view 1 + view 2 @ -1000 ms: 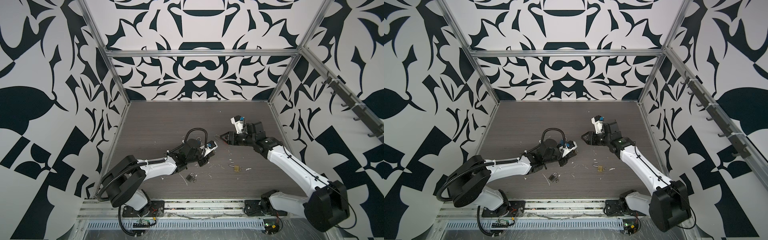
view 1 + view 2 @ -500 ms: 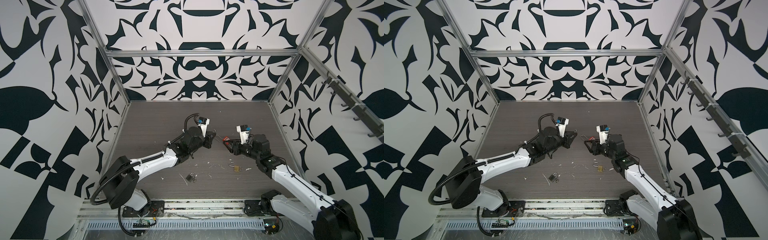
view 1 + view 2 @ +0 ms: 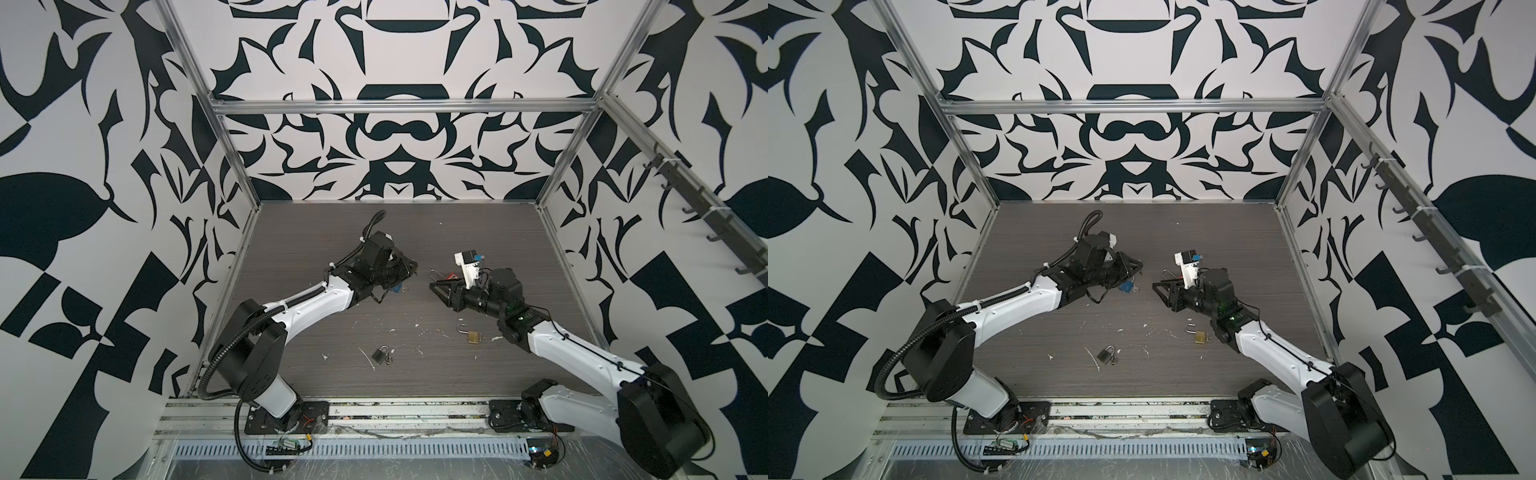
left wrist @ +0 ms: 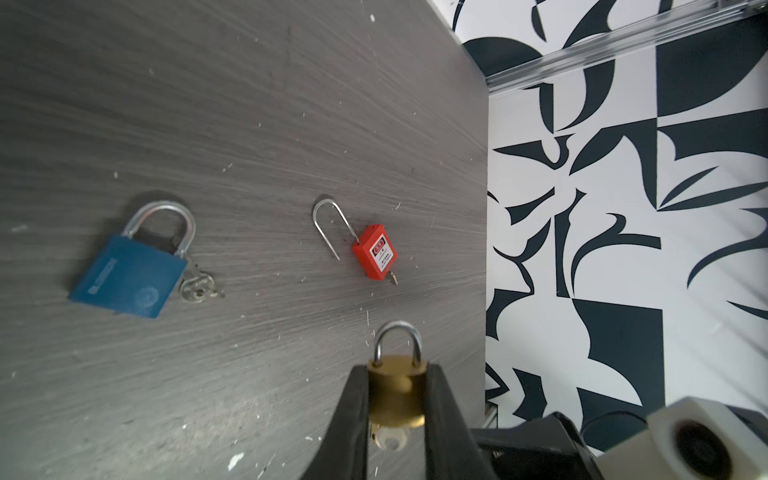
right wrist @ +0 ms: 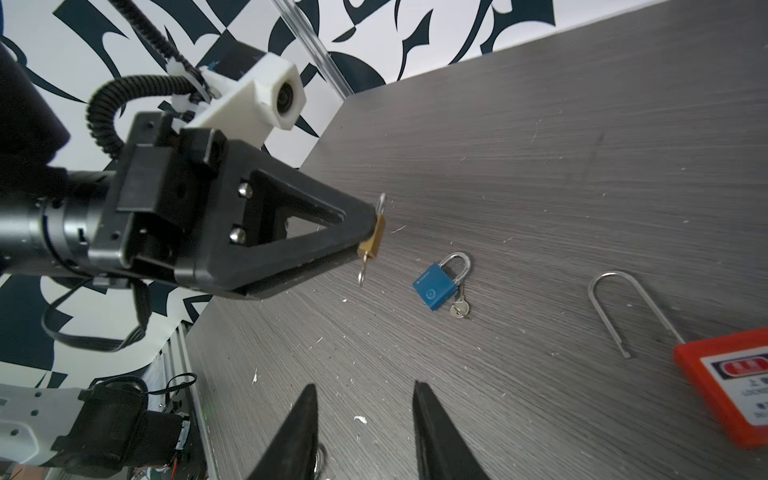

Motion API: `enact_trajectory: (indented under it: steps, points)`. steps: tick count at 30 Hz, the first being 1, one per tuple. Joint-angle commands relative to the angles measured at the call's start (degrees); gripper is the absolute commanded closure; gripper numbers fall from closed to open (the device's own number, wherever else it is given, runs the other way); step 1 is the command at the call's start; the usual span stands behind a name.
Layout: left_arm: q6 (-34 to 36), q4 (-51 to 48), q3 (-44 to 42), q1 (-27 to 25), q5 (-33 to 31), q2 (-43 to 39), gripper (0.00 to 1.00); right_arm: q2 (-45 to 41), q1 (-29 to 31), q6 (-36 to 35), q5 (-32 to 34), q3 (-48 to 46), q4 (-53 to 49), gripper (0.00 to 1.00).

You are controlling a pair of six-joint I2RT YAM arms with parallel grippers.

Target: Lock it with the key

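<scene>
Left gripper (image 4: 396, 372): black fingers (image 4: 353, 415) with open triangular frames, clamped on the narrow sides of the brass lock (image 4: 397, 395). The lock has a rounded matte body. Its steel shackle is seated and pokes out past the tips, and the silver key (image 4: 388, 440) sits in the keyway at the palm end. The lock is held clear of the table (image 4: 249, 124), which is grey woodgrain laminate flecked with white chips. Right gripper (image 5: 365, 388): dark tapered fingers (image 5: 299, 432) spread, nothing between them, tips aimed at the left tips but well apart. Beyond the left tips lies the red lock (image 4: 375, 252). It has a boxy plastic body with a label, and its long thin wire shackle is swung open. In the top views it lies just behind the right fingers. Under the left fingers in both top views is the blue lock (image 3: 397, 288), square with a painted face and a closed chrome shackle, its key ring touching one corner. Nearer the bases, by the right forearm, is a second brass lock (image 3: 472, 336) with its shackle open. Toward the bases is a dark lock (image 3: 379, 354) lying flat. Left arm (image 3: 316, 299): stretched low, wrist level. Right arm (image 3: 561, 345): rises from its base, wrist bent level toward the left.
</scene>
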Motion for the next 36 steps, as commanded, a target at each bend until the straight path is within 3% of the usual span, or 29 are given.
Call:
enact_trajectory:
  steps: [1,13,28,36]
  points:
    - [-3.58,0.08,-0.11,0.23,1.56,-0.09,1.00,1.93,0.73,1.71,1.00,4.20,3.51,0.59]
    - [-3.29,-0.11,-1.29,0.74,0.78,-0.98,1.00,10.12,3.61,2.55,1.55,9.99,2.13,0.64]
    - [-2.92,-0.20,-1.23,1.00,1.04,-0.47,1.00,13.65,4.47,1.82,2.81,12.52,1.76,0.92]
    - [-3.15,0.19,-0.55,1.29,1.34,0.46,1.00,14.62,4.56,2.27,2.43,12.77,2.05,1.00]
